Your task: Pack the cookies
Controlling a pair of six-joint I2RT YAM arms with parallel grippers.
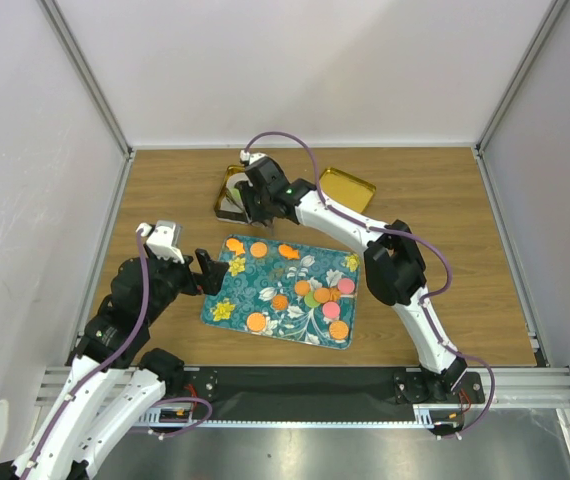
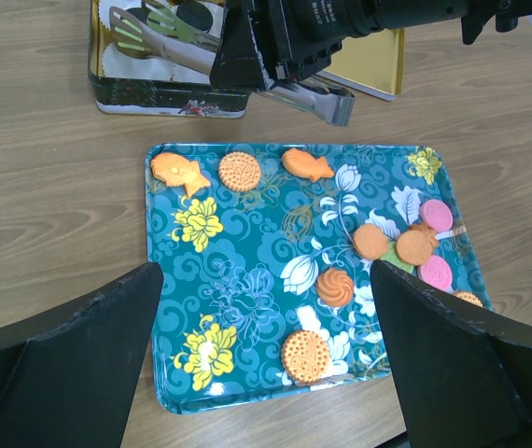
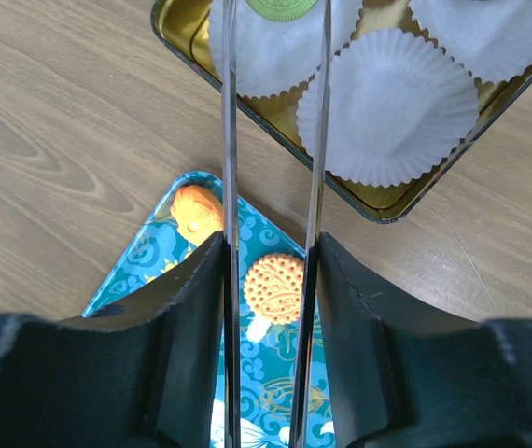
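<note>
Cookies lie on a teal flowered tray [image 1: 265,285]: orange rounds [image 2: 239,171] [image 2: 305,356], orange fish shapes [image 2: 178,173], a swirl [image 2: 335,286] and pink discs [image 2: 436,215]. My right gripper [image 3: 271,257] is shut on metal tongs [image 3: 230,140], which reach over the gold tin [image 3: 364,207]. A green cookie [image 3: 285,7] sits between the tong tips on a white paper cup; whether the tips pinch it I cannot tell. My left gripper [image 2: 266,271] hangs open and empty above the tray's left edge, toward the far left corner, its fingers [image 2: 79,345] wide apart.
The tin [image 1: 227,195] stands behind the tray's far left corner and holds white fluted cups [image 3: 397,103]. Its gold lid [image 1: 347,188] lies to the right of it. The right arm [image 1: 365,235] arches over the tray's far right side. White walls close the table.
</note>
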